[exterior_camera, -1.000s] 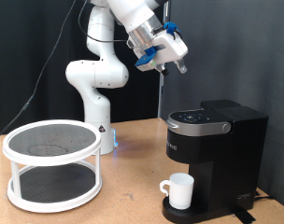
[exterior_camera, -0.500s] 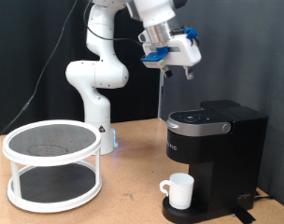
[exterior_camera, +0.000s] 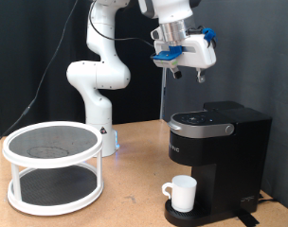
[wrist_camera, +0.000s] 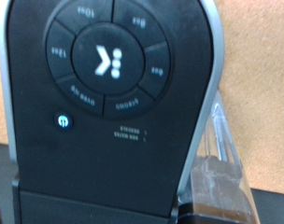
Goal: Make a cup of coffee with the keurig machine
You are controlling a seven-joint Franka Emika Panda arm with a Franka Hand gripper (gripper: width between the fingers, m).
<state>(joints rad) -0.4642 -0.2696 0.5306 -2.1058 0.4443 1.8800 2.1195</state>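
The black keurig machine (exterior_camera: pixel 220 142) stands at the exterior view's right with its top lid down. The small white cup (exterior_camera: pixel 183 193) sits on the drip tray under the spout, handle towards the exterior view's left. My gripper (exterior_camera: pixel 189 74) hangs high above the machine's front top, fingers pointing down, open and holding nothing. The wrist view looks straight down on the keurig machine (wrist_camera: pixel 114 112): a ring of round buttons and a small lit power button (wrist_camera: pixel 63 119). No fingers show in the wrist view.
A white two-tier round rack (exterior_camera: pixel 52 165) with mesh shelves stands at the exterior view's left. The robot base (exterior_camera: pixel 97 85) is behind it. A clear water tank (wrist_camera: pixel 217 159) shows at the machine's side. A dark curtain hangs behind.
My gripper has travelled towards the exterior view's right a little, at about the same height. The cup and machine have not moved.
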